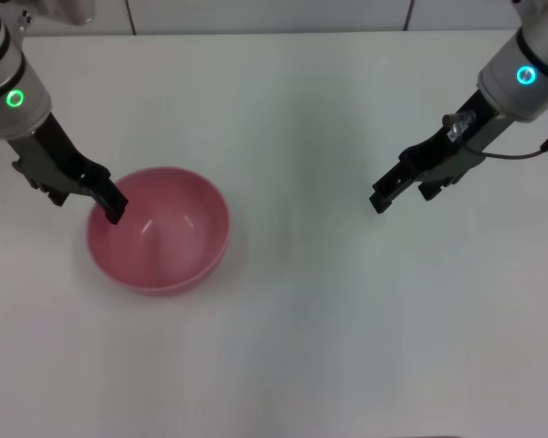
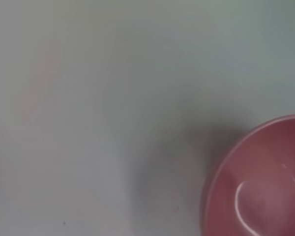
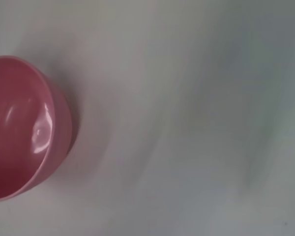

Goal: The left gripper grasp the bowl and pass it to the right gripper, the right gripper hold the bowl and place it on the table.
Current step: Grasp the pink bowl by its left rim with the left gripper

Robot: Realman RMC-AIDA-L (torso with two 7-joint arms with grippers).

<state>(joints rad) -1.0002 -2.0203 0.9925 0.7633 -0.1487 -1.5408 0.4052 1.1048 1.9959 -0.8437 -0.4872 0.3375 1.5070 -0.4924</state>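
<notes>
The pink-red bowl stands upright on the white table, left of the middle. My left gripper, on the arm with the green ring, is open at the bowl's left rim. One finger reaches over the rim and the other stays outside it. My right gripper, on the arm with the cyan ring, hangs open above the table, well to the right of the bowl and holding nothing. The left wrist view shows part of the bowl, and so does the right wrist view, where the bowl is empty.
The table's back edge meets a pale wall at the top of the head view. A thin cable loops off the right arm.
</notes>
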